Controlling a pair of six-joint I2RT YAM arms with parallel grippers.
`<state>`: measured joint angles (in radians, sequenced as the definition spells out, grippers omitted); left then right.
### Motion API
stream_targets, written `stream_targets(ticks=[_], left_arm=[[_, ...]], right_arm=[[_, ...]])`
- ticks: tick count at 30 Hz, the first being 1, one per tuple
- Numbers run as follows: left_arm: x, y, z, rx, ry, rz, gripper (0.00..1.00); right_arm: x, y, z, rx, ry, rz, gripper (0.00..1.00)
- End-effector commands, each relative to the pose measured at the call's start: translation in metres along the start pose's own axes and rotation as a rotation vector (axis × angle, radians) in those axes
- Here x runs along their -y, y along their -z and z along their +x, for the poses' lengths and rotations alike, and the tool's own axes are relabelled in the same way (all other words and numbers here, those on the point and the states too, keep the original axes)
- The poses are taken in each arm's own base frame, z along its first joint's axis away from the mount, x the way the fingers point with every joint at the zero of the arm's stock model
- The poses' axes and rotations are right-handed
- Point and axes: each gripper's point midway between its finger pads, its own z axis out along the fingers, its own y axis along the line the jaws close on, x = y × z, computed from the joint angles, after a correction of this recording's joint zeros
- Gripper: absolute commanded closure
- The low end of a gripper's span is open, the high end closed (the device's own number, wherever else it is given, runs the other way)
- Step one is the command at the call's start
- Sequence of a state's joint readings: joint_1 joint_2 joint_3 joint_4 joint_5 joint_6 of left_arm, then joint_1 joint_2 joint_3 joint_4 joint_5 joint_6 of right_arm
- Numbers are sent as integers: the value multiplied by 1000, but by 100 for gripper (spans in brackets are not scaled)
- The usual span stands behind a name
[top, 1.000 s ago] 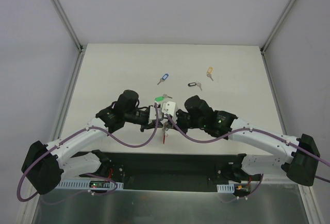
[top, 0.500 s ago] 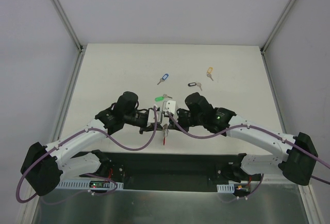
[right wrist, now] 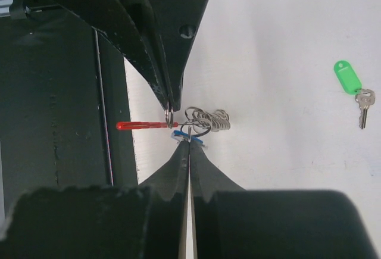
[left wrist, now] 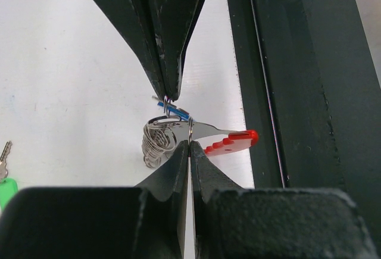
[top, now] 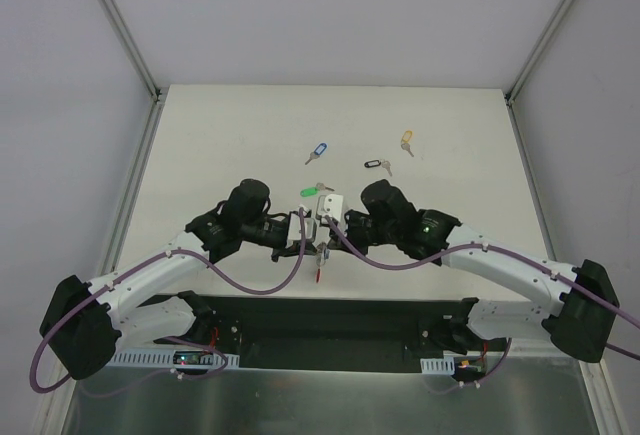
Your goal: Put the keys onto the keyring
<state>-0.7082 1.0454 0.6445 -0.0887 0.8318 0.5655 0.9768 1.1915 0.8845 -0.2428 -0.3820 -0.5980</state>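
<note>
The keyring hangs just above the table between my two grippers, which meet tip to tip. It shows as a red band (left wrist: 233, 142) joined to a silvery coiled strap (left wrist: 156, 144). My left gripper (left wrist: 189, 142) is shut on a thin metal ring at the red band's end. My right gripper (right wrist: 189, 141) is shut on the small ring of a blue-tagged key (right wrist: 186, 135), which touches the coil (right wrist: 209, 119). The green key (top: 311, 192) lies just beyond the grippers. Farther back on the table lie another blue key (top: 317, 152), the black key (top: 377, 165) and the yellow key (top: 406, 140).
The black base rail (top: 330, 320) runs along the table's near edge, right under the hanging red band (top: 318, 273). Purple cables (top: 262, 277) loop off both wrists. Grey walls with metal posts (top: 120, 30) close in the white table (top: 230, 135).
Both grippers, still shut, have stayed almost in place with the keyring between them. The loose keys have not moved.
</note>
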Motion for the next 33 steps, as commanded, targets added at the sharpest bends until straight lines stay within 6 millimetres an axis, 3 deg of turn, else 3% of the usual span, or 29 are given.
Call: stream_targets(ticks=[1, 4, 8, 14, 18, 21, 24, 29, 33], left_arm=[[3, -3, -11, 29, -24, 26, 100], [2, -3, -11, 26, -22, 23, 100], [-4, -1, -8, 9, -21, -13, 100], [-12, 1, -6, -13, -13, -65, 100], [-17, 3, -6, -21, -12, -93, 100], [-19, 5, -6, -25, -8, -110, 100], [-20, 5, -6, -29, -4, -120, 100], [-21, 6, -8, -26, -6, -125, 100], [-22, 6, -7, -28, -3, -132, 100]], right_arm=[[0, 9, -22, 91, 15, 26, 99], [-1, 9, -24, 95, 12, 20, 99], [7, 10, -11, 56, -53, 78, 99], [28, 30, 40, -95, -296, 250, 99], [32, 52, 89, -284, -475, 368, 99], [29, 61, 114, -392, -555, 410, 99], [35, 69, 126, -466, -584, 459, 99], [54, 62, 136, -572, -577, 501, 99], [70, 31, 133, -543, -573, 465, 99]])
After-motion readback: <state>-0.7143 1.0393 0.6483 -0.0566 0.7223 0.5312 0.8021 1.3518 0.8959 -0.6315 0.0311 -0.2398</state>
